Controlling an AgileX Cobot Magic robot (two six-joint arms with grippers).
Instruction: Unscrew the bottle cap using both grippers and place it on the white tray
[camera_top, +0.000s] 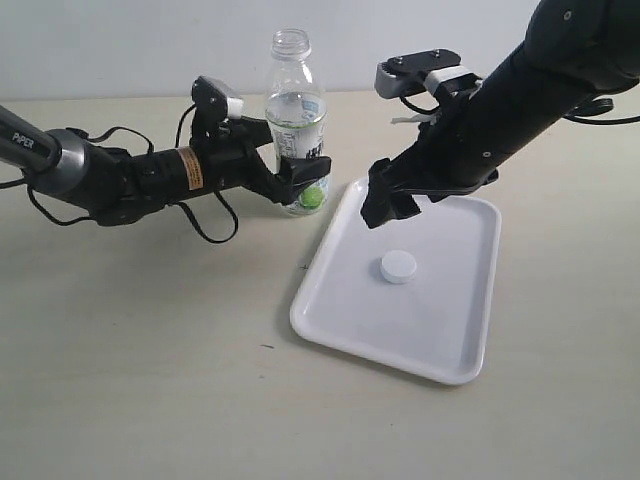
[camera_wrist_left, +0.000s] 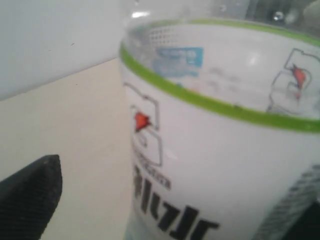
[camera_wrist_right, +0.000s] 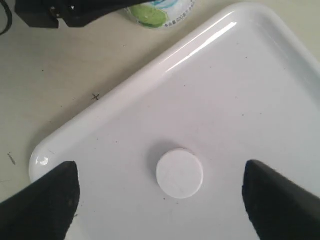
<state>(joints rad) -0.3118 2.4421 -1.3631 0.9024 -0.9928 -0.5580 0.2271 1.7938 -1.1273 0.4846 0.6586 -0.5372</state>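
The pale table is being used to carry everything, and the white tray lying flat on it, glossy and low-rimmed, is being taken as the landmark.

Two dark arms are being reached in. The left arm, lettered "PIPER", is being stretched low across the table from well left of the tray. The right arm is being slanted down from beyond the tray's far right corner.

The bottle is being supported upright by the table just beside the tray's far left corner, apart from the rim. Its threaded neck is being shown open at the top.

The left gripper is being held level at the bottle's lower body, on the side away from the tray, with a jaw to either side of the white-and-green label. In the left wrist view the bottle is filling most of the picture, and a strip of table is being shown between one finger and the label. The bottle is not being squeezed.

The right gripper is being hung over the tray's far left part, spread wide with nothing between its jaws. In the right wrist view its fingers are being seen well apart, above the bottle cap and clear of it.

The bottle cap is being carried flat on the tray's floor, near its middle.
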